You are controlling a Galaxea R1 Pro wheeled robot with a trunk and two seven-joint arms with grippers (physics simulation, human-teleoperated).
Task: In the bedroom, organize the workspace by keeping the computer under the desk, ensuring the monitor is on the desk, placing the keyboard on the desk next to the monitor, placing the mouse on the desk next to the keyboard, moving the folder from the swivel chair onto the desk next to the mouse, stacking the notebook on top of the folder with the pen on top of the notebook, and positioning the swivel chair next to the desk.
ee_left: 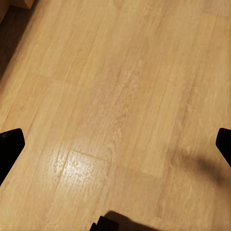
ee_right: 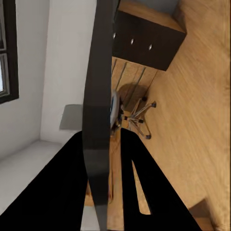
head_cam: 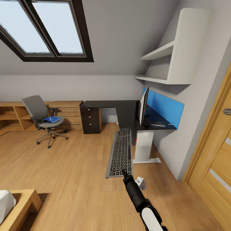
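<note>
My right gripper (head_cam: 124, 173) is shut on the near end of the keyboard (head_cam: 121, 153), held flat in the air above the floor just short of the desk (head_cam: 126, 110). In the right wrist view the keyboard (ee_right: 98, 120) shows edge-on between my fingers (ee_right: 144, 183). The monitor (head_cam: 143, 106) stands on the desk in front of the blue panel. Far left, the swivel chair (head_cam: 43, 118) stands away from the desk with the blue folder (head_cam: 52, 119) on its seat. My left gripper (ee_left: 115, 144) hangs open over bare wood floor.
A black drawer unit (head_cam: 91, 120) stands at the desk's left end, with low wooden shelving (head_cam: 12, 117) beyond the chair. A small white piece beside my right arm is part of my gripper. A wooden door (head_cam: 218, 150) is at right and a bed corner (head_cam: 19, 205) at lower left.
</note>
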